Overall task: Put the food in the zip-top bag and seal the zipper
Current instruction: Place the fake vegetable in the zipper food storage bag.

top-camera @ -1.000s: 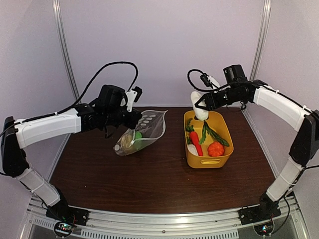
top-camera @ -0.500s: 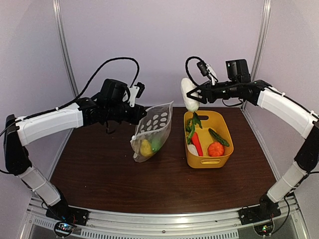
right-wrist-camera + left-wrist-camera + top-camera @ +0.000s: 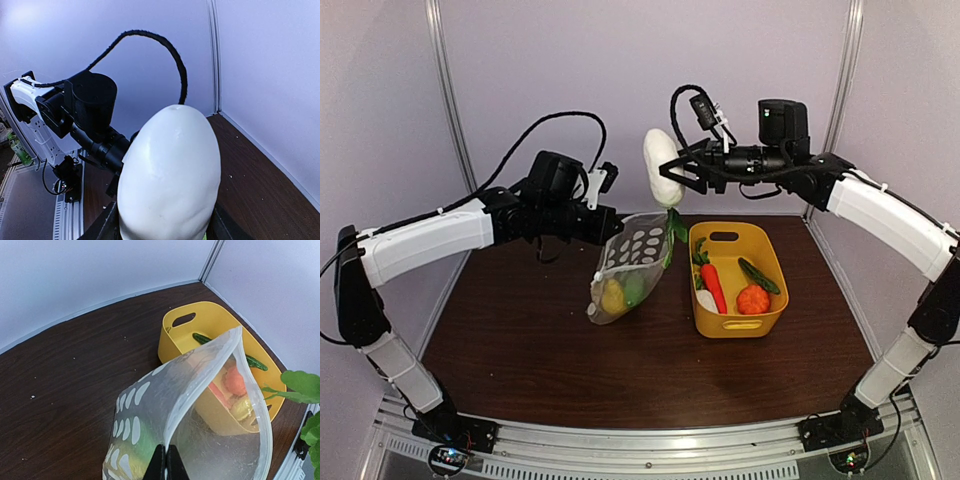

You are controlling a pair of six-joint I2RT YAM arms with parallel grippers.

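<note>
Gripping the white radish, the right pincer hangs just above the bag mouth. The left pincer, clamped on the bag's rim, holds it upright and gaping. Loading appears underway; next, lower the radish squarely through the gap. More food waits in the basket.

Top camera: high behind the arm bases, faces the back wall, table in frame. Left wrist camera: close on bag mouth, basket beyond; top view shares both. Right wrist camera: radish fills frame, left arm behind.
</note>
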